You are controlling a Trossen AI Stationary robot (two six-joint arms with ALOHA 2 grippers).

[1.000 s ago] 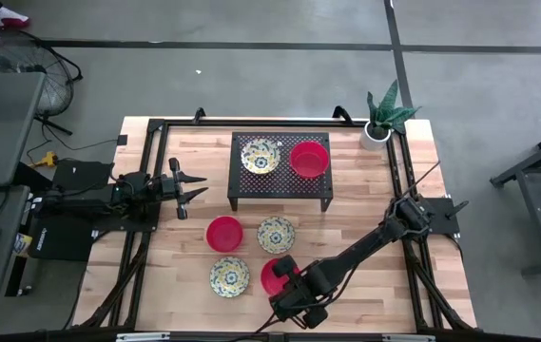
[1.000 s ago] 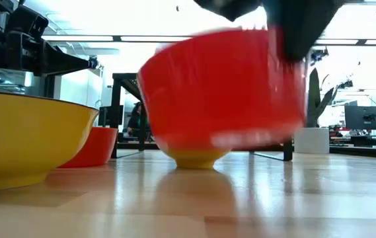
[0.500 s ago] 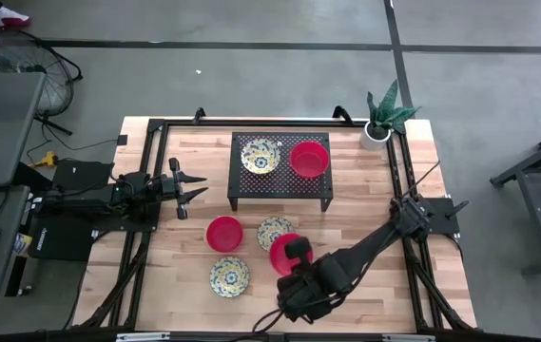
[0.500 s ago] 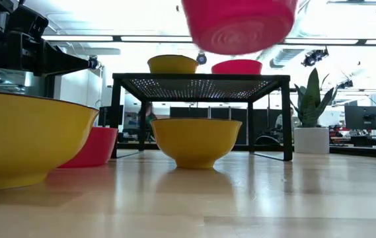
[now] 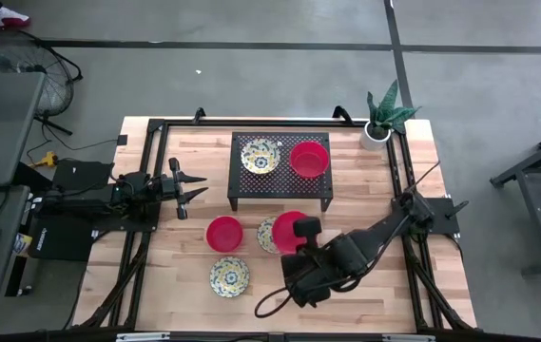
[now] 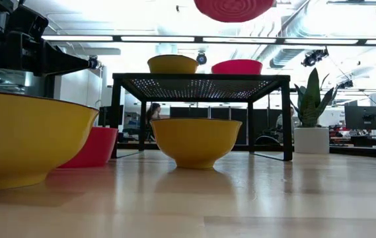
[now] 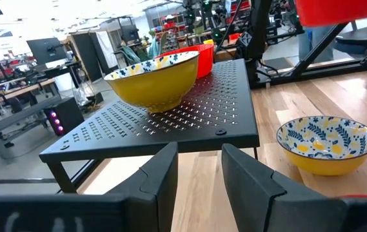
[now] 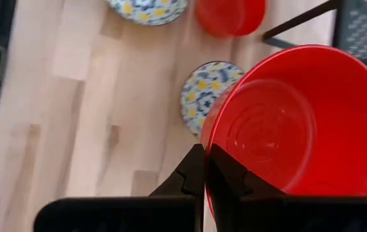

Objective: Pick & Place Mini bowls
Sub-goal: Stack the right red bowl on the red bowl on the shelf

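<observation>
The right claw [image 8: 204, 169] pinches the rim of a red bowl [image 8: 299, 122], its two dark fingers pressed together on the near edge with the bowl's glossy inside facing the wrist camera. In the high view this claw [image 5: 300, 230] holds the held red bowl [image 5: 289, 233] up off the counter [image 5: 365, 285], partly over a patterned bowl [image 5: 268, 234] that sits just in front of the black mesh rack [image 5: 280, 180]. From the low view only the underside of the lifted bowl [image 6: 234, 9] shows at the upper edge, well above the rack's top [image 6: 201, 80].

Beneath and around it, a second red bowl [image 5: 223, 233] rests on the counter just beside the patterned one, and another patterned bowl [image 5: 229, 275] lies nearer the front edge. On the rack stand a patterned bowl [image 5: 260, 156] and a red bowl [image 5: 309, 159], side by side and close together.

The left claw [image 5: 190, 188] waits at the left side of the counter, its fingers spread and holding nothing, pointing toward the rack. Its wrist view looks past those open fingers [image 7: 160, 177] at the rack [image 7: 164, 119] and the yellow-sided patterned bowl [image 7: 154, 77] on it.

A white pot with a green plant [image 5: 382, 119] stands at the far right corner of the counter.
</observation>
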